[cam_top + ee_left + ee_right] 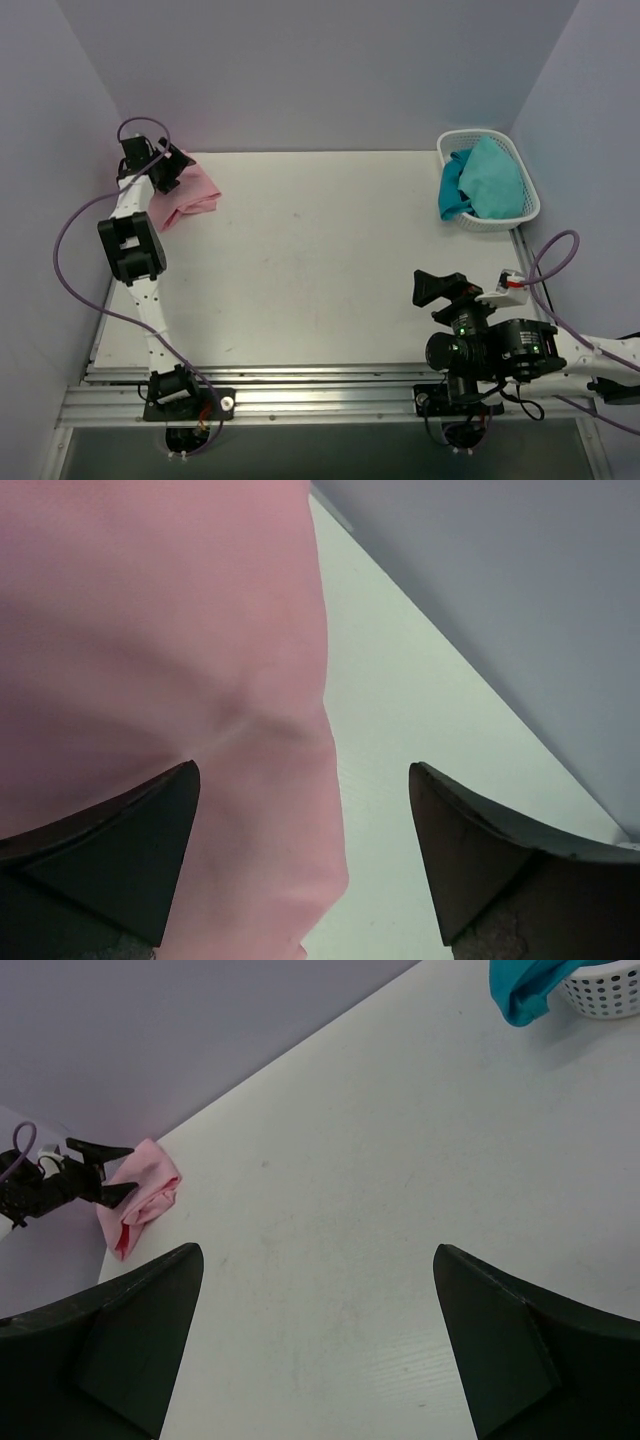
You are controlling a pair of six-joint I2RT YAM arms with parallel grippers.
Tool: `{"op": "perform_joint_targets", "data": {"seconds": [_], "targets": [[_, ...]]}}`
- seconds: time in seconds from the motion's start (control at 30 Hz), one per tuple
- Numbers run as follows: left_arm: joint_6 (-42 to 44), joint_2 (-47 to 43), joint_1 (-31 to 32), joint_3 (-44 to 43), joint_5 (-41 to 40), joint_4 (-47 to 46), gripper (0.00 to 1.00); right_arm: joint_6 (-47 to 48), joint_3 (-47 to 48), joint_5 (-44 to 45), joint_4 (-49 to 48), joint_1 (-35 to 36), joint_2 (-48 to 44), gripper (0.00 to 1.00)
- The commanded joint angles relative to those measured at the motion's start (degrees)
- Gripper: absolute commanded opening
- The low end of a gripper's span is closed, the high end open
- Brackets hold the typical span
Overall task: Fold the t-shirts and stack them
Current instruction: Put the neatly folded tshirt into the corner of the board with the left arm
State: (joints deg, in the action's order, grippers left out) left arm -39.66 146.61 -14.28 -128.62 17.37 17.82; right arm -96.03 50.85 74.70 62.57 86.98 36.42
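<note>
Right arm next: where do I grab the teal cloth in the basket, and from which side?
Grip the teal cloth by the fold draped over the table-side rim of the basket, coming down from above the open table. That fold hangs outside the lattice wall, so the open right gripper should likely clear the basket.

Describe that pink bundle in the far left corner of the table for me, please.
It is a light pink t-shirt, soft plain cloth, folded into a compact, slightly rumpled bundle. It lies on the white table at its far left corner, near the wall. The left tool hangs over its far end, jaws wide apart, gripping nothing.
</note>
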Motion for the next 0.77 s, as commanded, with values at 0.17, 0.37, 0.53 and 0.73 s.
{"op": "perform_joint_targets", "data": {"seconds": [0.17,0.37,0.53,0.73], "targets": [[4.4,-27.4,1.89,6.36,-0.13,6.76,0.94,-0.39,-2.86,2.82,-1.82,-0.14,2.51,0.95],[10.12,-57.79,12.86,34.67,-16.46,8.63,0.94,5.49,-4.44,2.91,-8.51,-0.05,2.77,0.95],[8.56,-85.31,31.22,58.35,-37.38,9.16,0.94,6.21,-3.83,1.77,-8.17,0.12,4.0,0.95],[7.06,-88.95,32.48,63.75,-53.48,23.65,0.94,7.78,-3.92,0.8,-9.48,0.38,5.06,0.96]]}}
